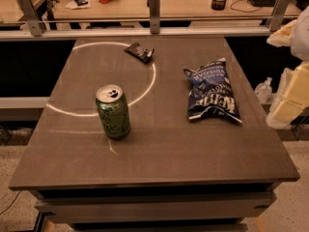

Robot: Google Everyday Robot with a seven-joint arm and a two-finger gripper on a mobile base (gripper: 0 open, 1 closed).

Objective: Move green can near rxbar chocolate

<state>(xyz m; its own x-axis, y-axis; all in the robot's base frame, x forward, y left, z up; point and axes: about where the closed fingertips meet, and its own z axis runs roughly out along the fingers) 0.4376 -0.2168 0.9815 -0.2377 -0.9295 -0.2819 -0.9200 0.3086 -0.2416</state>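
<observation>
- Left of centre on the table, the can stands upright on the near arc of a white ring, well back from the front edge.
- Near the far edge lies the bar, well apart from the can, with bare tabletop between them.
- To the right, the bag lies flat.
- Beyond the right edge hangs the gripper; it is open.

The green can stands upright at near left. The dark rxbar chocolate lies flat, far behind it. The gripper is at the right edge.
</observation>
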